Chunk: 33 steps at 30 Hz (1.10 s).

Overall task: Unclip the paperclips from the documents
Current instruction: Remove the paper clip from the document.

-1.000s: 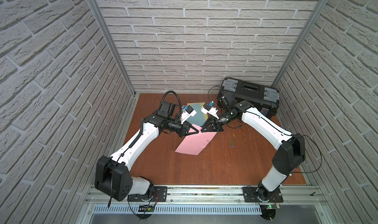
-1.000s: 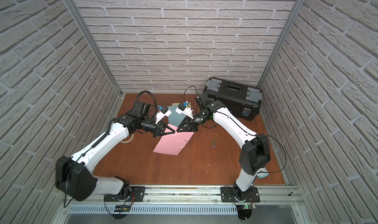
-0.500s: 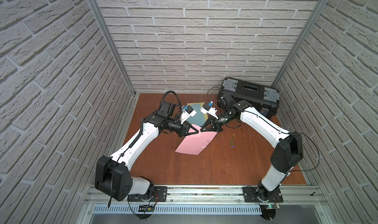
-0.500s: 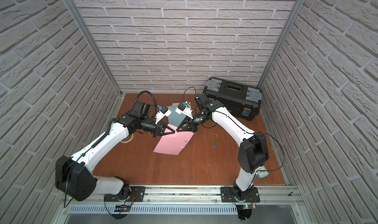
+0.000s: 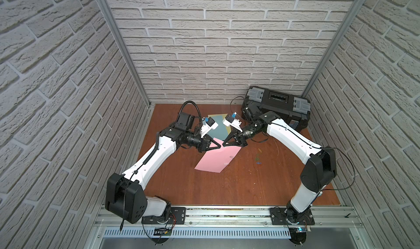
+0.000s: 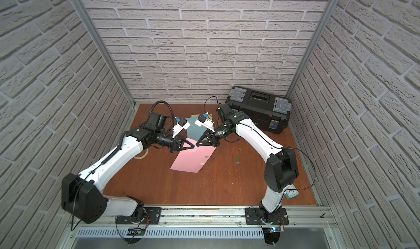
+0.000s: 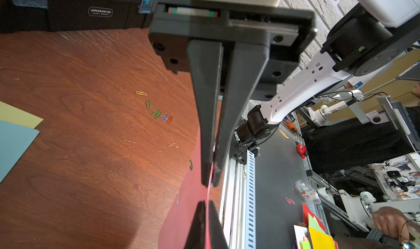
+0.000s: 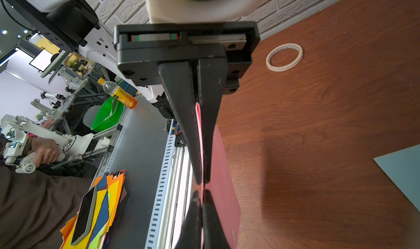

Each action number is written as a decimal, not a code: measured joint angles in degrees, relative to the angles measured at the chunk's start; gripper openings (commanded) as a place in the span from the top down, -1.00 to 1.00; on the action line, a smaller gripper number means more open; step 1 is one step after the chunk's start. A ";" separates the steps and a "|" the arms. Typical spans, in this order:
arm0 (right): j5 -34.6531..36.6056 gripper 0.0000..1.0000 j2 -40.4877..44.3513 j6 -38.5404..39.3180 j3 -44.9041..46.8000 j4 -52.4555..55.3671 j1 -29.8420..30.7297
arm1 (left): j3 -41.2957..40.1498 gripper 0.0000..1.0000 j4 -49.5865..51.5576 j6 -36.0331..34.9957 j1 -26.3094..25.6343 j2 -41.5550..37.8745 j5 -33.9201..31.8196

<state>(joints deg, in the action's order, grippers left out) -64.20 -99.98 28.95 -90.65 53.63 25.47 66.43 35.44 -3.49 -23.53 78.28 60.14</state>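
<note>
One pink sheet (image 5: 218, 160), left tool (image 5: 218, 146) still clamped on it, right tool (image 5: 224, 144) newly closed on its edge

The wooden table (image 5: 227, 186) is carrying a black toolbox (image 5: 276, 102) at upper right. A blue sheet (image 7: 13, 145), yellow sheet (image 7: 16, 117), loose paperclips (image 5: 257, 155) and tape ring (image 8: 284, 57) are lying flat, with a pink sheet (image 5: 218, 160) held up by both grippers at centre.

Top views overhead, share table (image 5: 227, 186); wrist views hug fingers (image 7: 205, 100), apparently sideways.
</note>
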 measured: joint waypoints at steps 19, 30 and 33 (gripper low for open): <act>-0.17 0.90 -0.02 -1.18 0.00 -0.04 -0.26 | 0.04 1.00 -0.20 -0.61 0.00 0.39 0.52; -0.22 0.89 -0.02 -2.43 0.00 -0.74 -0.74 | 0.37 1.00 -0.83 -0.76 0.00 0.79 0.83; -0.39 0.88 -0.02 -2.78 0.00 -1.09 -0.94 | 0.59 1.00 -0.94 -0.85 0.00 0.92 0.83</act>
<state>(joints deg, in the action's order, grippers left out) -64.60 -100.01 26.17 -90.65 52.53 24.53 67.02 34.50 -4.34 -23.53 79.20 60.97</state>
